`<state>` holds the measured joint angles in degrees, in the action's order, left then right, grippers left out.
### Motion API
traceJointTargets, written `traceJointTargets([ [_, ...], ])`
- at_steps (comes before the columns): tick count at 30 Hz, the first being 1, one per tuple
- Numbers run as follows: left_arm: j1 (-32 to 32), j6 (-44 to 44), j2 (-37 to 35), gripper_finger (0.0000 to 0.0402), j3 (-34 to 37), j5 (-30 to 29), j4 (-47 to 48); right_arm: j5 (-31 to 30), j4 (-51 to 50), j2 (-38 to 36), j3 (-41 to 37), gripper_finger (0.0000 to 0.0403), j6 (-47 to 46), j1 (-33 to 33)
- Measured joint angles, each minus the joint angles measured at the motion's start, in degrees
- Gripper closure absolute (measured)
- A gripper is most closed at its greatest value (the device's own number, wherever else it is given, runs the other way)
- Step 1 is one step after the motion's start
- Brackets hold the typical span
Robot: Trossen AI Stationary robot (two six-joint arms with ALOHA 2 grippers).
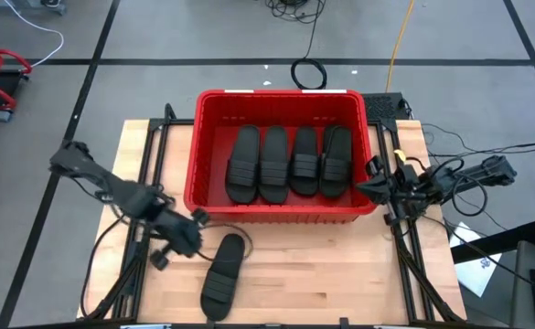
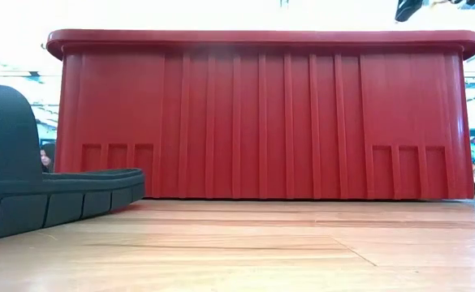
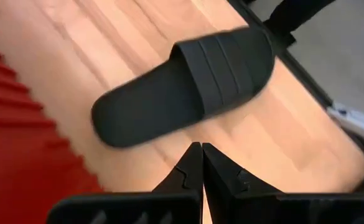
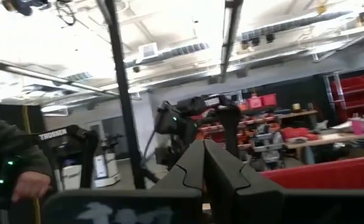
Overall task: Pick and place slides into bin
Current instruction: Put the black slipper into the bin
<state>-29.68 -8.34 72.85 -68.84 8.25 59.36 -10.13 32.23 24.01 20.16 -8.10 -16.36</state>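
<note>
Several black slides [image 1: 290,163] lie side by side on the floor of the red bin [image 1: 276,213]. One more black slide [image 1: 223,274] lies sole-down on the wooden table, in front of the bin's left half; the left wrist view shows this slide [image 3: 188,84] too. My left gripper [image 3: 201,149] is shut and empty. It hangs above the table between the bin's front left corner and this slide, slanting down [image 1: 197,221]. My right gripper [image 1: 374,169] is shut and empty by the bin's right rim, and it points up into the room [image 4: 203,146].
The bin's tall front wall [image 2: 261,113] stands behind the loose slide [image 2: 42,186]. Black frame rails [image 1: 153,174] run along the table's left and right sides. Bare wood [image 1: 340,274] lies to the right of the slide. A person's hand [image 4: 29,183] shows beyond the table.
</note>
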Motion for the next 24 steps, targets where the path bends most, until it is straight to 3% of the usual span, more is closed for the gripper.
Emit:
traceJointTargets([
  [5,2.4,4.3,7.0,0.0396,0.0,2.0,-8.3,6.0,-0.4,-0.3,0.0,0.0403,-1.4,0.0],
  [11,8.4,9.1,11.8,0.0363,0.0,11.4,-17.8,11.9,-1.4,-1.0,0.0,0.0403,-6.0,0.0],
  [19,10.2,15.1,17.1,0.0226,-0.1,27.7,-26.9,18.8,-2.1,-1.1,0.0,0.0403,-10.6,0.0],
  [24,7.3,15.5,21.6,0.0138,0.0,29.4,-25.2,20.8,-2.1,-1.2,0.0,0.0403,-11.7,0.0],
])
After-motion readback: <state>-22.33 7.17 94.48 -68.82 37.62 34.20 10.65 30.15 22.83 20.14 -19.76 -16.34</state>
